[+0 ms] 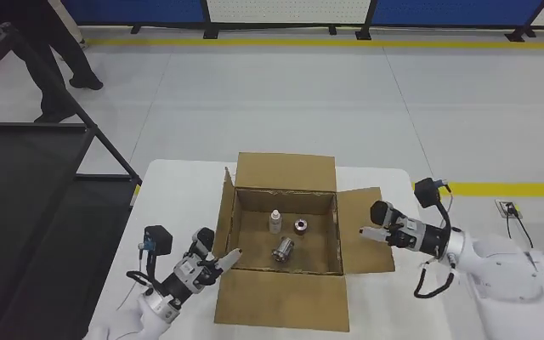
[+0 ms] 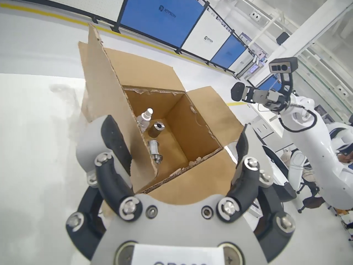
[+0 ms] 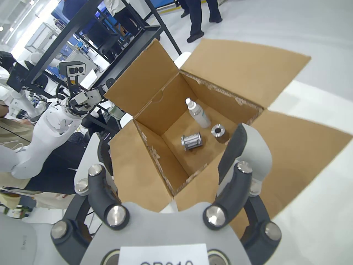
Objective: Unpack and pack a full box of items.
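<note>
Looking down from the top view, you have the open brown cardboard box (image 1: 280,302) sitting near the middle of the white table (image 1: 178,195), all four flaps folded outward. Three things lie on its floor: a small white plastic bottle (image 1: 274,222) toward the far wall, a short dark metal cylinder with a hole in its end (image 1: 300,225) just beside it on the robot's right, and a ribbed silver metal cylinder (image 1: 283,250) lying on its side nearer the robot, apart from the other two.

Your left gripper (image 1: 223,255) sits at the box's left side, just beside the raised left flap. Its fingers are spread wide and hold nothing. In the left wrist view, the flap's edge stands up between the two pads.

Your right gripper (image 1: 371,219) is at the opposite side, over the right flap, which is folded outward above the table. Its fingers are likewise parted and empty, pointing toward the box's inside.
</note>
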`<control>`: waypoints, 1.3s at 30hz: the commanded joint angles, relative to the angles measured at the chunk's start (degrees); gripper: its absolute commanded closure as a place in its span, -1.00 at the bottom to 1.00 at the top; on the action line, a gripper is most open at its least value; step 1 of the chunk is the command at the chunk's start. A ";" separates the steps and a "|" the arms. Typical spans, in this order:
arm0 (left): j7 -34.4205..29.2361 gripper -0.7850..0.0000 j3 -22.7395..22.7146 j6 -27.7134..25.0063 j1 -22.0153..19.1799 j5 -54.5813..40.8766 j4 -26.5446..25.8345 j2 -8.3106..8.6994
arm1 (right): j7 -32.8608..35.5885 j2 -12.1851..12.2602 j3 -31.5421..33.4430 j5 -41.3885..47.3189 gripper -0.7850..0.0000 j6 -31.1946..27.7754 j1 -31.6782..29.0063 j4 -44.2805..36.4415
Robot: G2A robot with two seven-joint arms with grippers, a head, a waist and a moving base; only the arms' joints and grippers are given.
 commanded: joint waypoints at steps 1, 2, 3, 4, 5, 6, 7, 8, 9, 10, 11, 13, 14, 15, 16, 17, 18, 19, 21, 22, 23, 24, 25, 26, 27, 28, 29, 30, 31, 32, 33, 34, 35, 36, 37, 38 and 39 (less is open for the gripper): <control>-0.36 -1.00 1.77 0.43 -0.82 1.52 0.51 -0.06 | 3.28 0.62 2.16 2.88 -1.00 0.70 0.09 2.17; -0.66 -1.00 2.69 0.63 -1.31 2.09 0.76 -0.10 | 3.22 0.72 2.64 2.64 -1.00 0.90 0.09 2.38; -0.83 -1.00 3.54 0.80 -1.85 2.59 1.06 -0.14 | 3.22 0.72 2.64 2.64 -1.00 0.90 0.09 2.38; -1.14 -1.00 4.41 1.05 -2.35 3.03 1.54 -0.19 | 3.22 0.72 2.64 2.64 -1.00 0.90 0.09 2.38; -1.49 -1.00 5.21 1.40 -2.92 3.30 2.09 -0.23 | 3.22 0.72 2.64 2.64 -1.00 0.90 0.09 2.38; -1.73 -1.00 5.93 1.93 -3.53 3.40 2.65 -0.30 | 3.22 0.72 2.64 2.64 -1.00 0.90 0.09 2.38; -2.01 -1.00 6.63 2.40 -4.12 3.42 3.12 -0.36 | 3.22 0.72 2.64 2.64 -1.00 0.90 0.09 2.38; -2.34 -1.00 7.20 2.67 -4.71 3.69 3.47 -0.39 | 3.22 0.72 2.64 2.64 -1.00 0.90 0.09 2.38; -2.34 -1.00 7.35 2.74 -4.88 3.76 3.57 -0.40 | 3.22 0.72 2.64 2.64 -1.00 0.90 0.09 2.38; -2.34 -1.00 7.35 2.74 -4.88 3.76 3.57 -0.40 | 3.22 0.72 2.64 2.64 -1.00 0.90 0.09 2.38; -2.34 -1.00 7.35 2.74 -4.88 3.76 3.57 -0.40 | 3.22 0.72 2.64 2.64 -1.00 0.90 0.09 2.38; -1.97 -1.00 7.55 2.99 -4.80 3.87 3.57 -0.43 | 1.45 0.74 2.45 2.88 -1.00 1.77 -0.35 2.89; -1.84 -1.00 7.91 3.15 -4.85 4.35 3.64 -0.44 | 1.13 0.81 2.53 3.88 -1.00 2.57 -0.27 3.89; -1.92 -1.00 8.36 3.33 -5.03 4.72 3.82 -0.46 | 1.59 0.96 2.66 4.56 -1.00 3.19 0.04 4.86; -2.30 -1.00 8.85 3.48 -5.34 5.03 4.13 -0.48 | 2.51 1.14 2.82 5.22 -1.00 3.89 0.43 5.91; -2.48 -1.00 9.28 3.69 -5.73 5.27 4.41 -0.51 | 3.53 1.35 3.07 5.54 -1.00 4.96 0.90 7.17; -2.46 -1.00 9.72 3.92 -6.07 5.47 4.70 -0.55 | 4.85 1.57 3.19 5.86 -1.00 6.14 1.53 8.35; -2.56 -1.00 10.21 4.01 -6.35 5.55 4.87 -0.58 | 5.46 1.76 3.43 6.28 -1.00 7.07 2.24 9.59; -2.81 -1.00 10.99 4.04 -6.72 5.84 5.04 -0.62 | 7.61 2.02 3.07 8.30 -1.00 8.81 3.39 12.06; -3.13 -1.00 11.28 4.04 -6.91 6.02 5.13 -0.62 | 9.27 2.18 2.80 9.20 -1.00 9.48 4.15 13.21; -3.59 -1.00 11.56 4.08 -7.12 6.35 5.22 -0.61 | 10.58 2.31 2.49 10.10 -1.00 10.11 4.88 14.47; -4.16 -1.00 11.86 4.06 -7.36 6.73 5.33 -0.59 | 12.04 2.43 1.89 10.40 -1.00 10.68 5.57 15.47; -4.76 -1.00 12.14 4.07 -7.63 7.04 5.42 -0.57 | 13.47 2.53 1.20 10.62 -1.00 11.16 6.31 16.36; -5.00 -1.00 12.34 4.12 -7.88 7.30 5.47 -0.57 | 14.62 2.60 0.52 11.20 -1.00 11.45 7.04 17.26; -5.33 -1.00 12.58 4.09 -8.05 7.37 5.57 -0.56 | 15.65 2.66 -0.16 11.64 -1.00 11.70 7.77 18.20; -5.65 -1.00 12.73 4.13 -8.25 7.58 5.64 -0.55 | 16.46 2.72 -0.78 11.84 -1.00 11.97 8.58 19.13; -5.95 -1.00 12.88 4.25 -8.40 7.70 5.77 -0.54 | 16.83 2.77 -1.34 11.97 -1.00 12.08 9.36 20.03; -6.28 -1.00 12.99 4.51 -8.55 7.81 5.92 -0.53 | 17.52 2.78 -2.07 12.60 -1.00 11.99 10.03 20.76; -6.49 -1.00 13.05 4.94 -8.77 8.15 6.06 -0.52 | 18.68 2.78 -2.80 13.55 -1.00 11.81 10.67 21.50; -6.34 -1.00 13.14 5.56 -8.91 8.29 6.29 -0.55 | 19.32 2.83 -3.29 13.93 -1.00 11.74 11.34 22.38; -6.23 -1.00 13.32 5.94 -9.06 8.28 6.51 -0.58 | 19.62 2.82 -3.93 14.83 -1.00 11.75 11.94 22.88; -6.26 -1.00 13.45 6.30 -9.23 8.46 6.79 -0.59 | 19.86 2.82 -4.82 15.96 -1.00 11.98 12.38 22.88; -6.21 -1.00 13.58 6.54 -9.38 8.52 6.99 -0.61 | 20.03 2.86 -5.55 17.21 -1.00 12.15 12.68 22.82; -6.15 -1.00 13.68 6.72 -9.48 8.41 7.18 -0.62 | 20.13 2.93 -6.22 18.33 -1.00 12.25 12.90 22.54; -6.15 -1.00 13.74 6.82 -9.59 8.43 7.31 -0.62 | 20.20 3.02 -6.97 19.46 -1.00 12.32 13.02 21.91; -6.15 -1.00 13.79 6.87 -9.66 8.43 7.43 -0.62 | 20.29 3.10 -7.73 20.88 -1.00 12.41 12.99 21.26; -6.15 -1.00 13.82 6.89 -9.71 8.37 7.54 -0.61 | 20.54 3.21 -8.47 22.25 -1.00 12.66 13.00 20.67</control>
